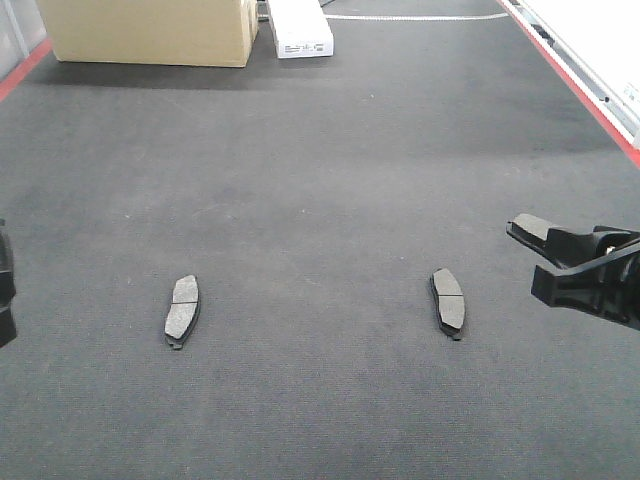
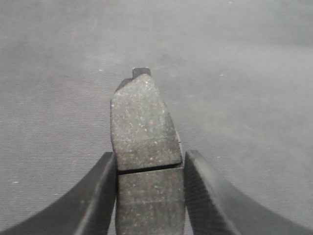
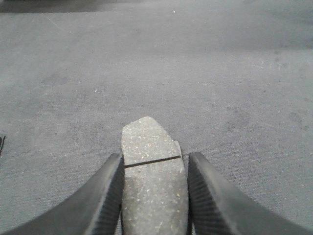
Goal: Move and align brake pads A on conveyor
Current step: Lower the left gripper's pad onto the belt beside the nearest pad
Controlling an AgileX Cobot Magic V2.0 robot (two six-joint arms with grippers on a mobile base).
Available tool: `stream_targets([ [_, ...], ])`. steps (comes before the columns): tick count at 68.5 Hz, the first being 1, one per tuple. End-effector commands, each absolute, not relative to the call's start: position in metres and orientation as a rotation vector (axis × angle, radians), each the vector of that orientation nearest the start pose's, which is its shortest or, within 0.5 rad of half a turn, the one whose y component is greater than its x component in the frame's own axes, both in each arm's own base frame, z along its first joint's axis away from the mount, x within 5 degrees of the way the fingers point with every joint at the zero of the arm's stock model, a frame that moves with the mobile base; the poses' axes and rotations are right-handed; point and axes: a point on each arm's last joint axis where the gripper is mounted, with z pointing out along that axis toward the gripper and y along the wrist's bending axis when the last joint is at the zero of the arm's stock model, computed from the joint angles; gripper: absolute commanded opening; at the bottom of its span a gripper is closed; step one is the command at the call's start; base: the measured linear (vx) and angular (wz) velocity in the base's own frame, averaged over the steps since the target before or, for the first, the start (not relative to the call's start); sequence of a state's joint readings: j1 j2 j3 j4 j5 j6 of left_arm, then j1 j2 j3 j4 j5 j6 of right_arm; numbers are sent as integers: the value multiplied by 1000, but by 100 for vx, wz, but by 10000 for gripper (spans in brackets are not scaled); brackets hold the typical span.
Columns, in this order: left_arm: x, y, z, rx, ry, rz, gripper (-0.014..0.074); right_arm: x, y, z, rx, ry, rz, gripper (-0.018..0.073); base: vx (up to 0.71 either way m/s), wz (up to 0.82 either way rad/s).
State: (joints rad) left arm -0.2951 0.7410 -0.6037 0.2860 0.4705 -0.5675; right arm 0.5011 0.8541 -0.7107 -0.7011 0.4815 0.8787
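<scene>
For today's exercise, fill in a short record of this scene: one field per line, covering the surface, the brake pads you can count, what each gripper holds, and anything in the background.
surface: conveyor, dark rough belt with red edge strips
pads lying on belt: left pad and right pad, apart, both lengthwise
left gripper: shut on a held pad
right gripper: shut on another held pad
pads counted: four
background: cardboard box, white box

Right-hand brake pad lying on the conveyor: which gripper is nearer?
Right. The right gripper hangs just right of the brake pad; the left gripper sits far left, past the other pad.
</scene>
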Motion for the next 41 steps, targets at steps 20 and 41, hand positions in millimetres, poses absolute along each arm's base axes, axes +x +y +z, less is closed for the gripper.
stream_targets([
  [20, 214, -87, 330, 101, 2075, -441, 176, 165, 62, 350, -115, 1885, 203, 49, 0, 0],
  [41, 283, -153, 289, 184, 2205, -493, 224, 165, 62, 350, -115, 1885, 203, 49, 0, 0],
])
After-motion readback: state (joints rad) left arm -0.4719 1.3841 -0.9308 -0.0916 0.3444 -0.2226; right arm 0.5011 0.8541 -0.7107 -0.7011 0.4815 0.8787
